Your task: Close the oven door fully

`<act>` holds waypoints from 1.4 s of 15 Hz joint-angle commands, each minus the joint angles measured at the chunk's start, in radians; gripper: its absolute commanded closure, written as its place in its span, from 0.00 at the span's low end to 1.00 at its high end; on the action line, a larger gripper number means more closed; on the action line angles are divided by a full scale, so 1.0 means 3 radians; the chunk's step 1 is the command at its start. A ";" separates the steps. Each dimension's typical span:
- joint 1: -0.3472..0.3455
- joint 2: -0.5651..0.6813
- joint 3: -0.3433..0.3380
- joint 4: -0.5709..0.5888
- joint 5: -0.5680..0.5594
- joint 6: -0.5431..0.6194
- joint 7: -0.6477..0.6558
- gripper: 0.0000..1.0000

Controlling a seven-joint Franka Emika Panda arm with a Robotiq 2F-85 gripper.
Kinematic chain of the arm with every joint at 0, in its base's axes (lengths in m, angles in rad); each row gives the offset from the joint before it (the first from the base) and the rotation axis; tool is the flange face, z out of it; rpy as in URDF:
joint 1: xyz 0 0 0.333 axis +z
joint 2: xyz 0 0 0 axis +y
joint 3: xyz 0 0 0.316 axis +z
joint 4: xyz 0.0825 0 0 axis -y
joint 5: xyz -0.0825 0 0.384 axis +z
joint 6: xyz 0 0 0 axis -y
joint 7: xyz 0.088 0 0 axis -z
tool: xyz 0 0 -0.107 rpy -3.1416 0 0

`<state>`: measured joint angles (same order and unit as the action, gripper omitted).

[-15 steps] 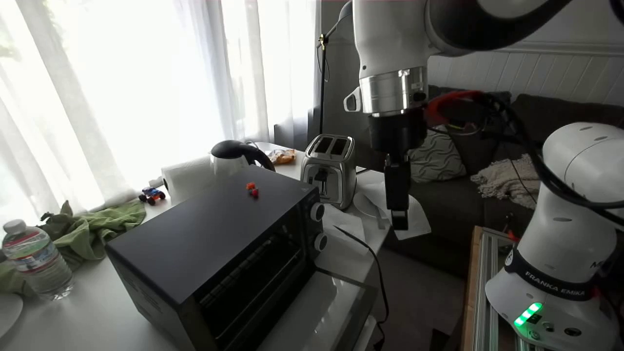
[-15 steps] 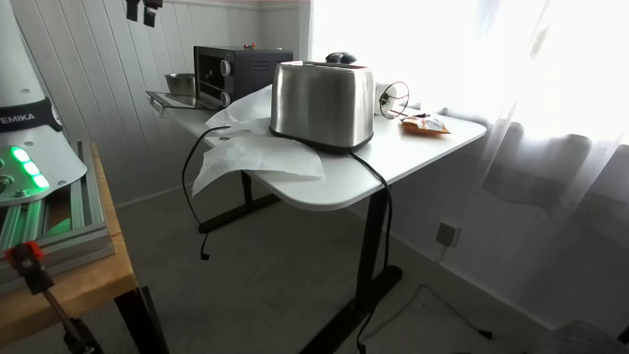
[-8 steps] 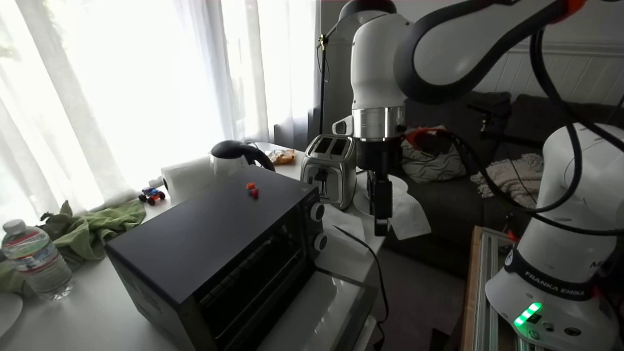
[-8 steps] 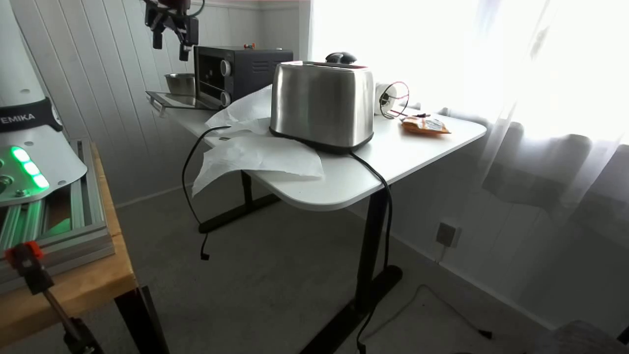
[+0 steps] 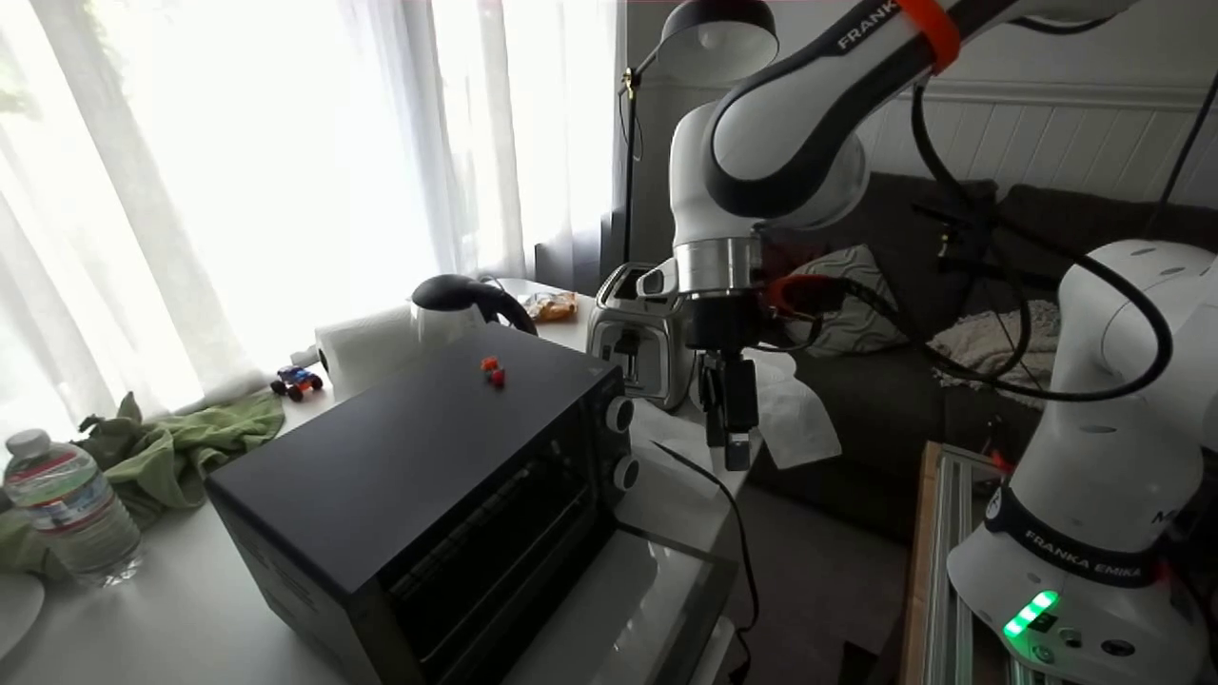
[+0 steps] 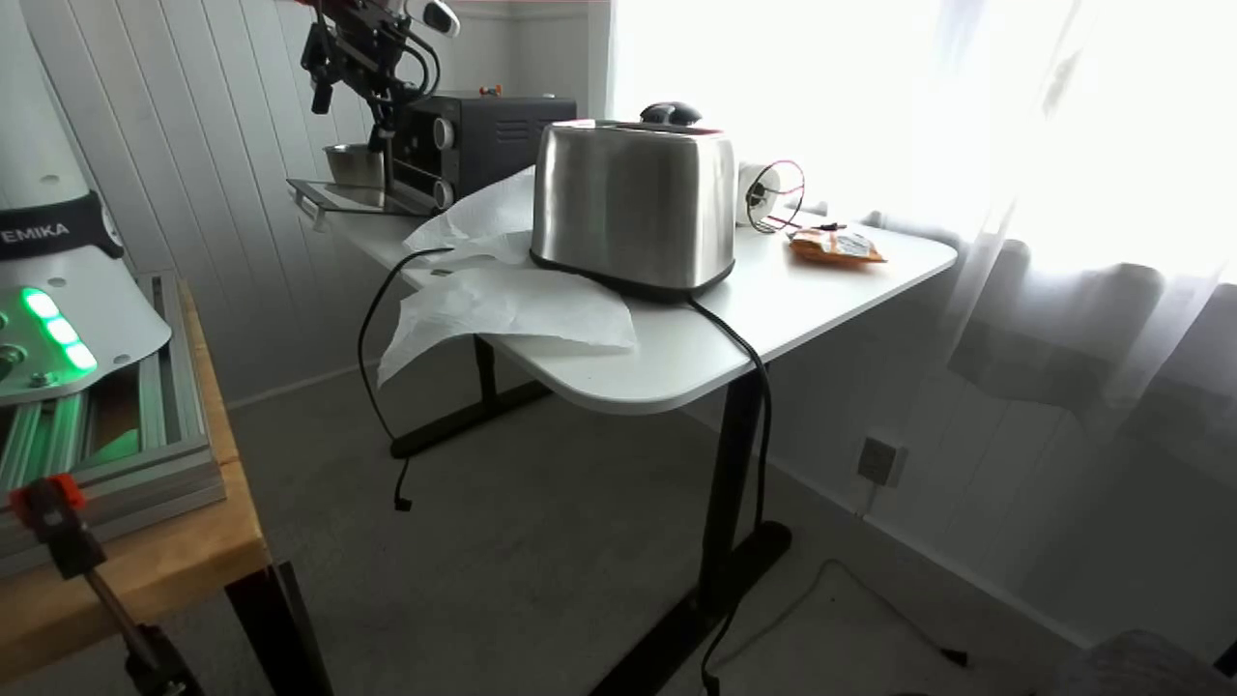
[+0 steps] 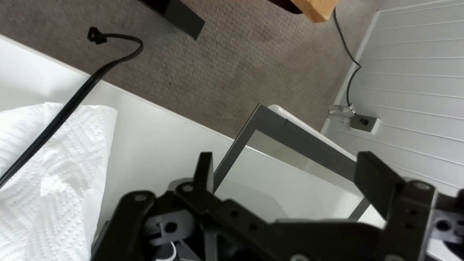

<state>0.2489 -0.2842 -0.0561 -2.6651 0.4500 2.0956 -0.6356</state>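
Now | one tool (image 7: 287,165), spread | one oven door (image 5: 623,604), down | two knobs (image 5: 625,472)

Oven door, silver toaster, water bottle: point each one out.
Oven door (image 7: 295,179): wrist view, on its glass panel.
Silver toaster (image 6: 633,208): in an exterior view, on its broad side.
Water bottle (image 5: 72,512): in an exterior view, on its label.

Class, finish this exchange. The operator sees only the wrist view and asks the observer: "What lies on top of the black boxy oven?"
Observer: A small red-and-orange object, visible in both exterior views.
Operator: Are the jaws touching the lowered dark-framed glass oven door?
Observer: No, both exterior views show a gap between jaws and door.
Operator: Does anything show behind that door?
Observer: Yes, in an exterior view, a round silver metal bowl.
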 commanded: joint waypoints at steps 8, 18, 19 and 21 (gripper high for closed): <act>-0.0109 0.0219 0.0104 0.0119 0.0029 -0.0048 -0.0018 0.00; -0.0366 0.1137 0.0105 0.0283 0.0712 0.0008 -0.1030 0.00; -0.0396 0.1267 0.0141 0.0340 0.0827 -0.0014 -0.1223 0.00; -0.0469 0.1495 0.0218 0.0464 0.1015 -0.0054 -0.1528 0.00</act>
<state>0.1510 0.0467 -0.0346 -2.5996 0.6644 2.1066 -0.9591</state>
